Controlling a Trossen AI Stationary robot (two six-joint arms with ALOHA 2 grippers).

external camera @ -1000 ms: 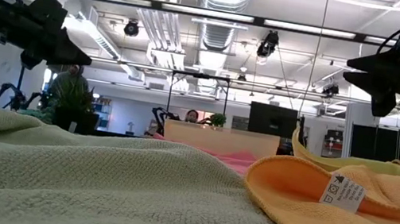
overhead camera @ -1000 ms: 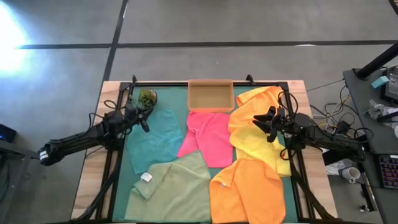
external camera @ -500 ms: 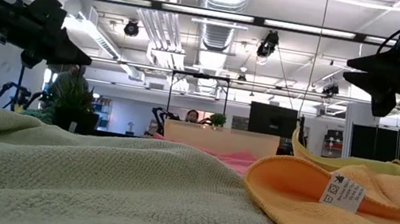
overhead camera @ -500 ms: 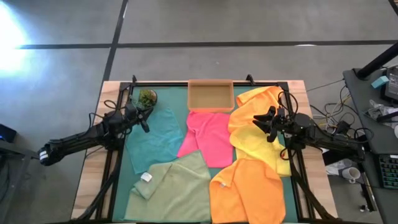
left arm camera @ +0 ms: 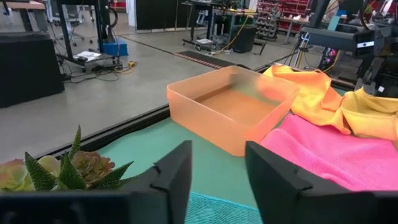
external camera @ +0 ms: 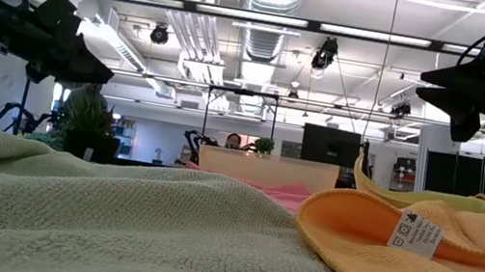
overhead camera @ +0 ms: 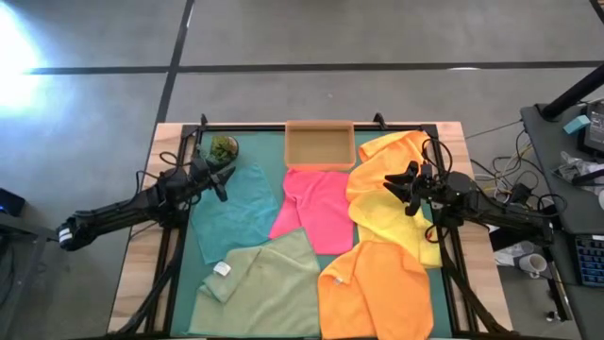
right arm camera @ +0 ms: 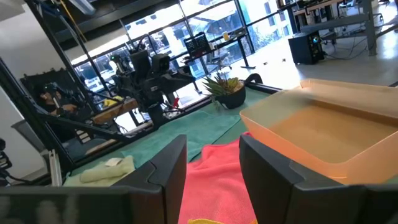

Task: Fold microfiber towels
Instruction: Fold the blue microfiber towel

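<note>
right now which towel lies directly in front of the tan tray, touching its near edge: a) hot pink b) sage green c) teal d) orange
a: in the high view the hot pink towel spreads right below the tan tray, its top edge meeting the tray, while the teal towel lies off to the left and the sage green towel sits nearer the front.

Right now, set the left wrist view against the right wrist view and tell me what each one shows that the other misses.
Only the left wrist view shows the crumpled orange microfiber towel beyond the tray. Only the right wrist view shows the pale sage green microfiber towel and the other arm's dark left gripper. Both share the shallow tan tray, the hot pink microfiber towel, the small potted succulent and the green table mat.
</note>
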